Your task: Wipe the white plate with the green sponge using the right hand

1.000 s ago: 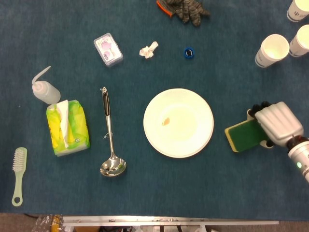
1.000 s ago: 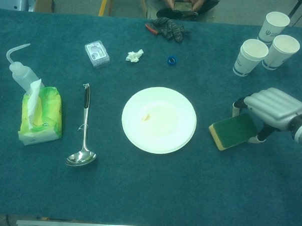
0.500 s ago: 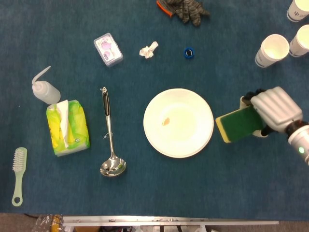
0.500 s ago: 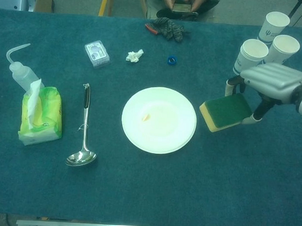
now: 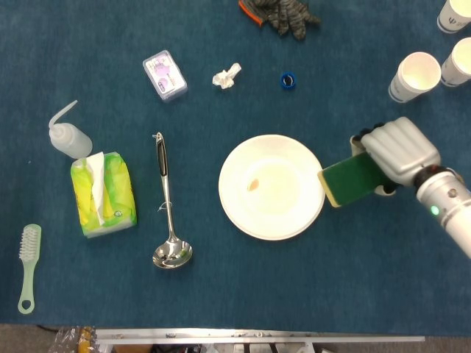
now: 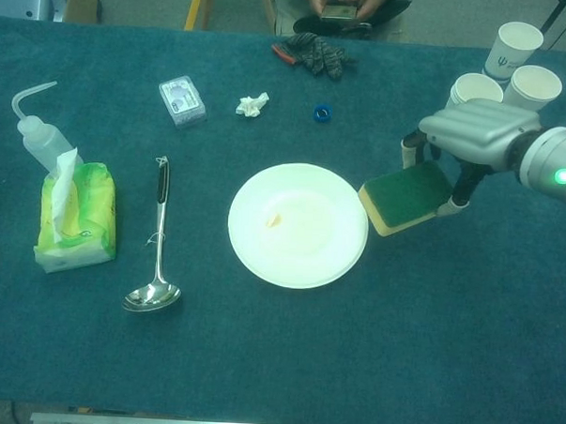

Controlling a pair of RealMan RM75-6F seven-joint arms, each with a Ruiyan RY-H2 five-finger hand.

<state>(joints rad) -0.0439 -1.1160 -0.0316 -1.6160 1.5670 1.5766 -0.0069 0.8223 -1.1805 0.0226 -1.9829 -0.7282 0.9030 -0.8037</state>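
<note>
On the blue desk point(image 5: 221, 294) the bystanders lie where they were a second ago: brush point(image 5: 28, 266), squeeze bottle point(image 5: 68, 134), tissue pack point(image 5: 102, 193) and ladle point(image 5: 168, 213) at the left, untouched.

At centre sits the plate point(image 5: 271, 186), white, round and flat on the desk, with one small yellowish crumb point(image 5: 253, 184) left of its middle and a faint pale smear across the well. It has not moved.

The change is at the right. A second ago my right hand point(image 5: 397, 153) had the sponge point(image 5: 353, 179) down by the desk, well apart from the plate; now I have it lifted and carried in, its near edge just at the plate's right rim. My fingers clamp it from the right, green face up and tilted, yellow side along its lower edge. Paper cups point(image 5: 416, 76) stand behind.

The pickup looks finished; wiping has not begun. My left hand is out of sight.
</note>
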